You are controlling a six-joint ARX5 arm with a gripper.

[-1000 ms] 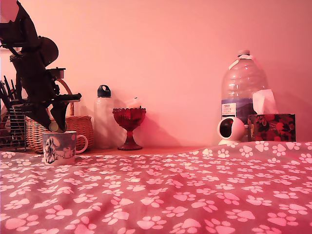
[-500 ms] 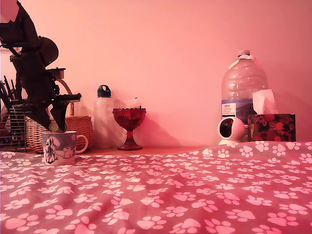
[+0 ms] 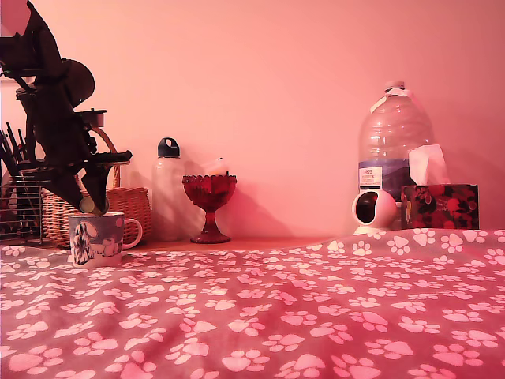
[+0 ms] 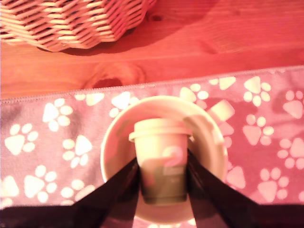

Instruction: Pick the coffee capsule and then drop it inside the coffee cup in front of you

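Nothing has visibly shifted against the frames from 1.0 s and 0.5 s ago: the arm, the capsule and the mug sit in the same places in the exterior view.

The gripper (image 4: 162, 183) hangs directly above the coffee cup (image 3: 96, 238), its 2 dark fingers (image 4: 118, 194) closed on the coffee capsule (image 4: 160, 161). In the wrist view the fingers press against opposite sides of the capsule's tapered body, 1 on each flank, while its lighter round rim pokes out beyond the fingertips. The capsule lies framed inside the circle of the cup's pale rim (image 4: 107, 142), so it is over the cup's opening; whether it touches the cup's inside cannot be told. In the exterior view the capsule (image 3: 86, 206) shows as a small pale spot between the fingertips, just above the cup's lip.

The cup stands at the exterior view's left, on the edge of a pink paw-print cloth (image 3: 276, 308) that covers the table, handle toward the exterior view's right. Behind it sits a woven wicker basket (image 3: 130, 207), on bare wood (image 4: 199, 42) in the wrist view. Further toward the exterior view's right stands a dark red goblet (image 3: 209, 205).
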